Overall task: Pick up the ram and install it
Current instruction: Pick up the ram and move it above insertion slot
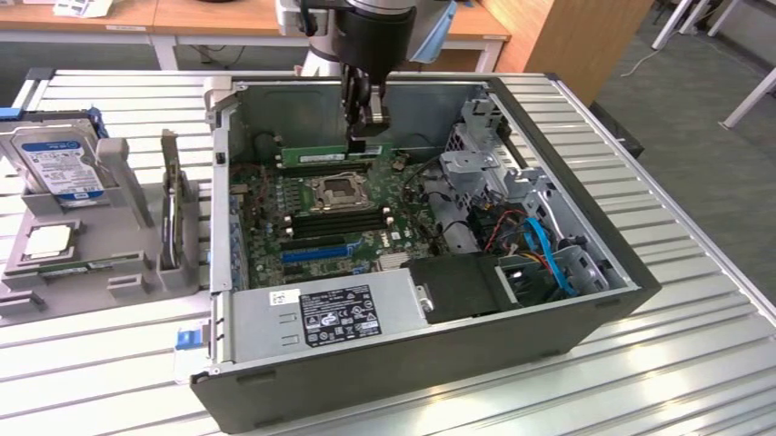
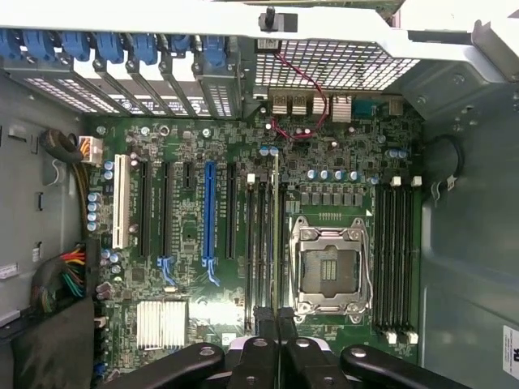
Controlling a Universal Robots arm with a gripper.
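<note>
The ram (image 1: 325,156) is a narrow green stick held level inside the open computer case (image 1: 612,313), well above the motherboard slots on the near side of the empty processor socket (image 1: 336,191). My gripper (image 1: 363,141) reaches straight down from above and is shut on the ram near one of its ends. In the wrist view the ram (image 2: 276,235) shows edge-on as a thin line running away from my gripper (image 2: 277,320), lined up over the black memory slots (image 2: 261,243) beside the socket (image 2: 331,267). It does not touch a slot.
A grey holder at the exterior view's left carries a hard drive (image 1: 58,168), a silver processor chip (image 1: 49,241) and an upright card (image 1: 176,213). Inside the case, the power supply (image 1: 340,313) sits at the front, with a drive cage and blue cables (image 1: 540,250) on the right.
</note>
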